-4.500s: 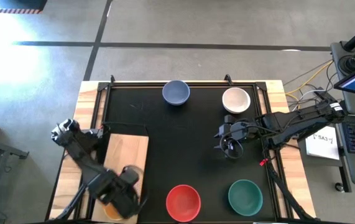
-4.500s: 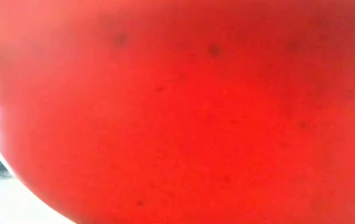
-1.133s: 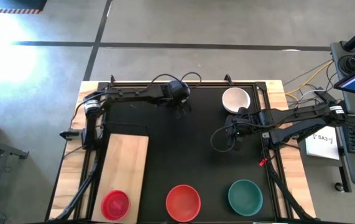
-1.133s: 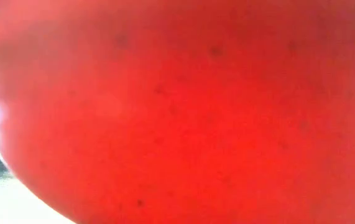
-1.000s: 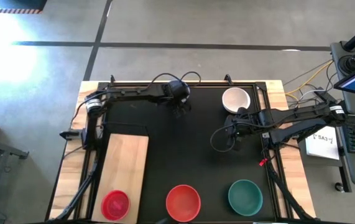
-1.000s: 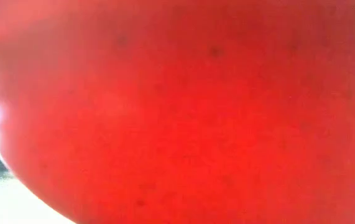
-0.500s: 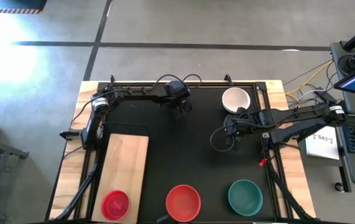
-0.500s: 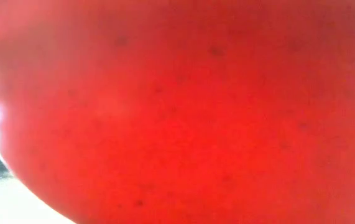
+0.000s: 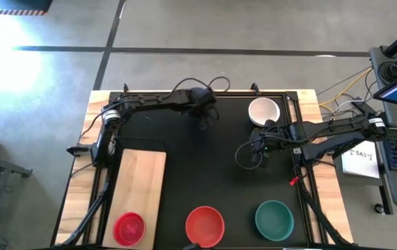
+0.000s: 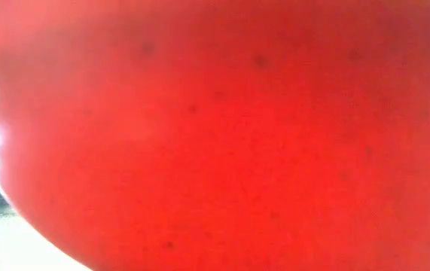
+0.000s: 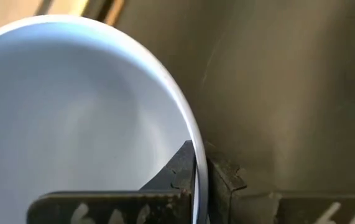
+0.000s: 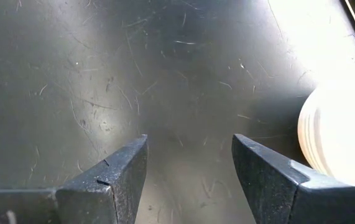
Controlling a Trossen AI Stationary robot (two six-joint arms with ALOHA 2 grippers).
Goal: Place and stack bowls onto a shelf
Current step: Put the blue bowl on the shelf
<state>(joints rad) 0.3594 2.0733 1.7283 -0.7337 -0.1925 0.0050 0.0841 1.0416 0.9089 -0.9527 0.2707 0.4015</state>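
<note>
The black desk carries a light wooden shelf lying flat along its left edge, running toward the near left corner. On the near end of the shelf sits a magenta bowl. A red bowl stands at the middle of the near edge, so close to the low camera that it fills that view. A teal bowl stands toward the near right corner, apart from the red one. A white bowl rests near the far right corner.

The left gripper reaches along the far edge to its middle, where its jaws are clenched on the rim of a blue-grey bowl; one finger lies inside the wall, the other outside it.

The right gripper hovers over bare desk right of centre, just nearer than the white bowl, its jaws spread wide and grasping nothing.
</note>
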